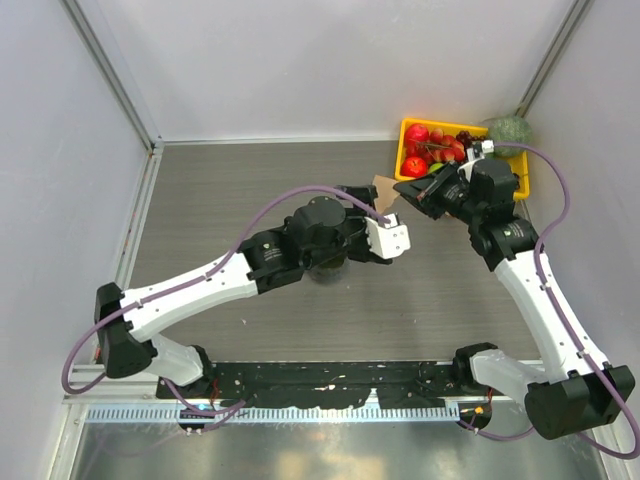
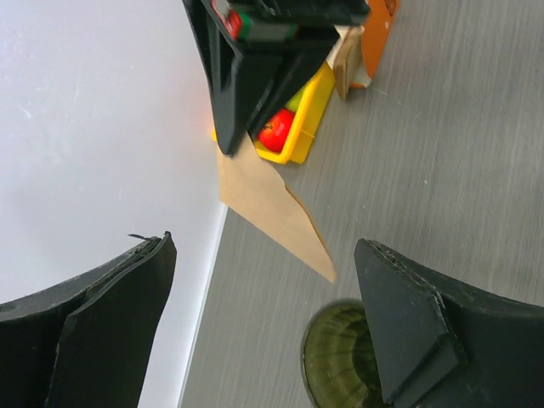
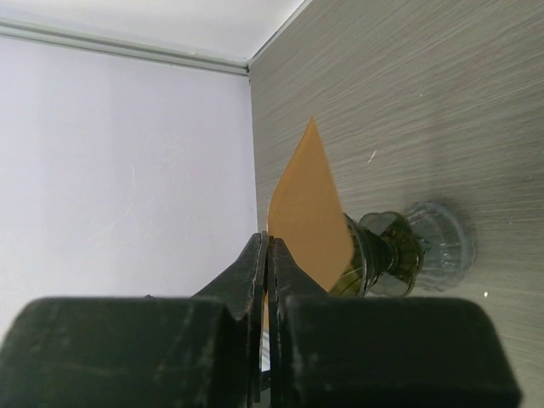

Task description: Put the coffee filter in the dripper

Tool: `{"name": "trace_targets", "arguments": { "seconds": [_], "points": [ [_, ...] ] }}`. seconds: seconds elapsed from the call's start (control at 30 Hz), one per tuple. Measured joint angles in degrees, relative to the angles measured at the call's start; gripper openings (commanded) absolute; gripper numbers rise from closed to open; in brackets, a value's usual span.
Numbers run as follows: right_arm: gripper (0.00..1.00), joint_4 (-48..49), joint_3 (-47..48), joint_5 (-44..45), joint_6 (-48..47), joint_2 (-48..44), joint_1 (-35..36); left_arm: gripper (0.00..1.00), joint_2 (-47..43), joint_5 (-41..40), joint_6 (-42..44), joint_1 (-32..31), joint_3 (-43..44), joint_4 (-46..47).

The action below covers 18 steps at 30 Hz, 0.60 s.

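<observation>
1. Pickup is done. The right gripper (image 3: pixel 265 255) has its jaws pinched narrow on one edge of the coffee filter (image 3: pixel 306 212), which is off the tabletop (image 1: pixel 250 180) and in the air.
2. The filter looks flat and folded, not opened into a cone. It hangs slanted with its free corner pointing down toward the dripper (image 2: pixel 336 357).
3. The dripper stands on the tabletop near the middle, mouth up and empty as far as the left wrist view shows.
4. The filter corner is high above the dripper rim and to one side of it. It is not inside yet.
5. The left gripper (image 2: pixel 263 251) has its jaws wide and holds nothing. The dripper sits well below the fingers. Neither finger touches it.
6. My read is that about half the task is done. What is left is to line the filter over the mouth, lower it in, and let go. It may also need spreading open, because a flat filter could tip out.
7. The yellow bin (image 1: pixel 405 140) of fruit at the far right plays no part.
</observation>
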Motion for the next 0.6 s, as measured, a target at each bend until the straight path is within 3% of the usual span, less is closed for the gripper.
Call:
{"name": "trace_targets", "arguments": {
  "seconds": [0.27,0.33,0.43,0.6],
  "points": [
    [0.05,0.5,-1.1,-1.3,2.4,-0.4,1.1,0.91,5.7,-3.5,-0.3,-0.4,0.0,7.3],
    [0.05,0.8,-1.2,-1.6,2.9,-0.7,1.2,0.86,6.8,-4.0,-0.3,-0.4,0.0,8.3],
    [0.05,1.9,-1.5,-2.3,3.7,-1.2,1.2,0.73,8.1,-6.1,-0.5,-0.4,0.3,9.9],
    [0.05,2.1,-1.8,-3.0,4.1,-1.8,1.3,0.41,10.8,-10.9,-0.3,-0.4,1.5,13.4]
  ]
}}
